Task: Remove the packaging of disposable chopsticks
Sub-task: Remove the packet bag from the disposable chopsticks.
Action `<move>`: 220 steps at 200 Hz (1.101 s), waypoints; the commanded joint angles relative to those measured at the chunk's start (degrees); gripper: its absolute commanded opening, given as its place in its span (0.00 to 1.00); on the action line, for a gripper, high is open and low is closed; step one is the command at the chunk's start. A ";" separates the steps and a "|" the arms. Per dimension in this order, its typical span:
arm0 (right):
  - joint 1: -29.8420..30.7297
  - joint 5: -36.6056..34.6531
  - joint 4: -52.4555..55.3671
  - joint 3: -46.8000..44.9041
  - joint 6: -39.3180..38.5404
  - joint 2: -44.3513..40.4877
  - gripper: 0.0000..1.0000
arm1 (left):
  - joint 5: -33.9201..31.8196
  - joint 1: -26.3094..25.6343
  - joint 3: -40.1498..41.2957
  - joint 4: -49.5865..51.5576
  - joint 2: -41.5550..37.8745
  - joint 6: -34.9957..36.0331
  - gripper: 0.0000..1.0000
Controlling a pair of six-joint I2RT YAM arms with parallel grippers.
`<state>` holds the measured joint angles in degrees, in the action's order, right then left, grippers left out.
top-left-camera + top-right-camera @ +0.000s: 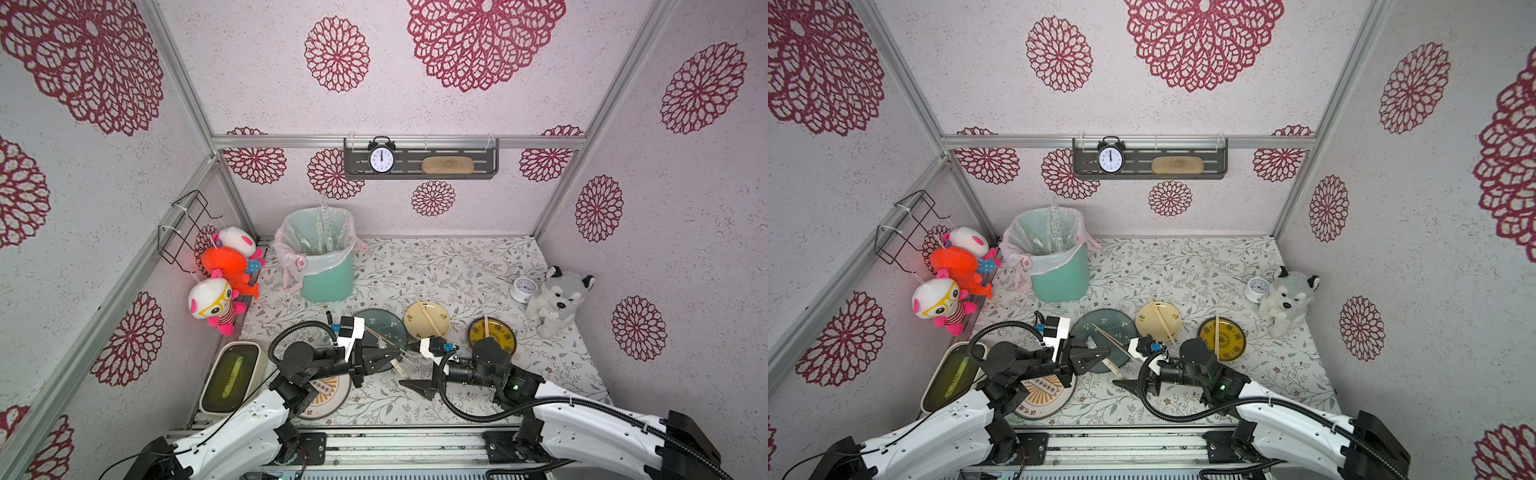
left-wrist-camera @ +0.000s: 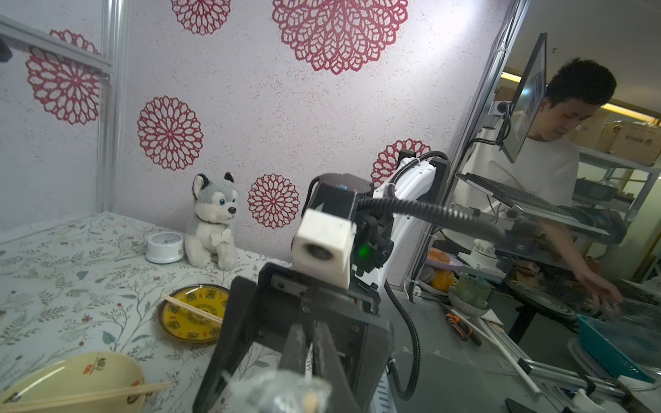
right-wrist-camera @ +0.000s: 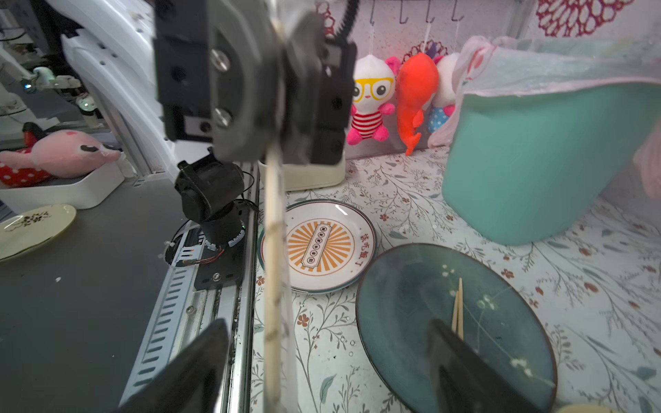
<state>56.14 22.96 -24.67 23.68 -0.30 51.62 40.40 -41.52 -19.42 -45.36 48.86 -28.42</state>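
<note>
Three dishes each carry unwrapped disposable chopsticks (image 1: pixel 428 318): dark plate (image 1: pixel 378 322), cream bowl (image 1: pixel 438 313), yellow plate (image 1: pixel 503 334). Lined bin (image 1: pixel 328 282) holds clear packaging (image 1: pixel 322 232) sleeves. Left gripper (image 1: pixel 400 353) jaws pressed together, pinching a wrapped pair (image 3: pixel 273 250) above the worktop (image 1: pixel 457 266). It passes between the right gripper (image 1: pixel 409 365) jaws, which are spread wide.

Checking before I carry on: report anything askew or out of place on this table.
One wrapped pair juts from the shut left gripper, in mid-air between the fingers of the open right gripper, sleeve still on. The small white clock lies face up beside the husky.
</note>
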 commanded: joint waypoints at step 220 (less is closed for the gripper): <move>-8.39 6.32 -23.98 -7.13 6.18 10.23 0.54 | 7.63 3.64 -27.50 36.24 15.66 16.57 0.00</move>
<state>48.73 22.98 -43.27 15.16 5.98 58.72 46.96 -38.04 -46.02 -10.74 65.32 -14.41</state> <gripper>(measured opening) 0.631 0.066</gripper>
